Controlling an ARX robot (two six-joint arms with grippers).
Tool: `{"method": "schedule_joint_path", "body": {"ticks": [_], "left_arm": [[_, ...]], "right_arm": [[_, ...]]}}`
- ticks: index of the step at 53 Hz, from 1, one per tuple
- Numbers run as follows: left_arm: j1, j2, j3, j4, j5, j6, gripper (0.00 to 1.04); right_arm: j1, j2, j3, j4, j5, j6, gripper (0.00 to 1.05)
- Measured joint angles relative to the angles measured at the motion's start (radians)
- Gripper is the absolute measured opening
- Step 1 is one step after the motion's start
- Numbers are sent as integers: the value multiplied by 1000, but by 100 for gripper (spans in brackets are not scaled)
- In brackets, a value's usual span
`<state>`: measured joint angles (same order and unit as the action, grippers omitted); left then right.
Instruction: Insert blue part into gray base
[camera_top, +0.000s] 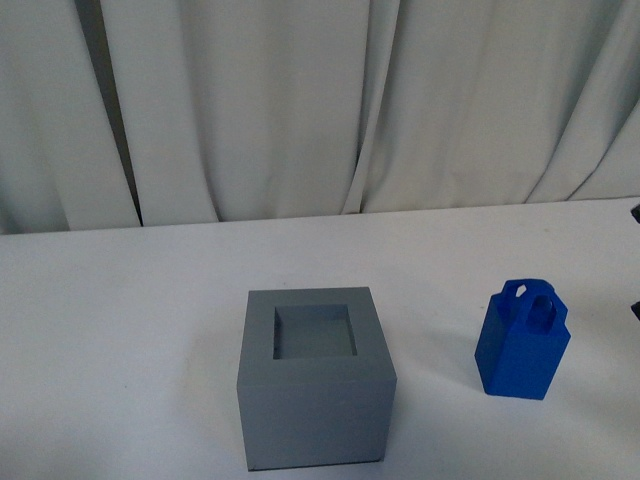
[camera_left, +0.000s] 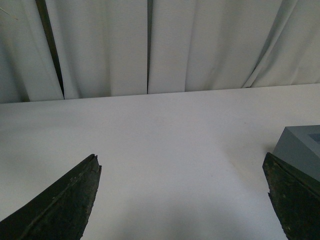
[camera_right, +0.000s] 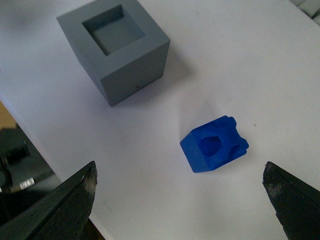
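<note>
The gray base (camera_top: 315, 388) stands on the white table near the front middle, its square recess facing up and empty. The blue part (camera_top: 522, 342) stands upright to its right, apart from it, loop handles on top. In the right wrist view the blue part (camera_right: 214, 144) lies below and ahead of my open right gripper (camera_right: 180, 172), with the gray base (camera_right: 114, 47) farther off. My left gripper (camera_left: 182, 165) is open and empty over bare table; a corner of the gray base (camera_left: 302, 150) shows beside one finger. Only the right gripper's fingertips show in the front view.
The white table (camera_top: 120, 320) runs back to a white curtain (camera_top: 300, 100). The table's edge (camera_right: 30, 125) shows in the right wrist view, with dark equipment below it. A dark bit of the right arm (camera_top: 635, 300) peeks in at the front view's right edge.
</note>
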<state>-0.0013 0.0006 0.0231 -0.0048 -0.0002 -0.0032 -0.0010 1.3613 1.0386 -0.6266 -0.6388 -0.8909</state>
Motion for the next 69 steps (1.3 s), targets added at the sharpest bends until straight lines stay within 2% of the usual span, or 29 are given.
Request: {"method": "schedule_joint_path", "body": {"ticks": [4,19,38,60,69], "left_arm": [[0,0,0,0,0,0,99],[0,0,0,0,0,0,99],[0,0,0,0,0,0,99],[0,0,0,0,0,0,99],[0,0,0,0,0,0,99]], "right_arm": [[13,87,107,-108,25,-110,97],[58,345,389,-319,196,-333,97],[122,565,675,-492,333,-405,97],[175,673,737,-517,449,-438,97],[183,685,721,-489,455,-439,97]]}}
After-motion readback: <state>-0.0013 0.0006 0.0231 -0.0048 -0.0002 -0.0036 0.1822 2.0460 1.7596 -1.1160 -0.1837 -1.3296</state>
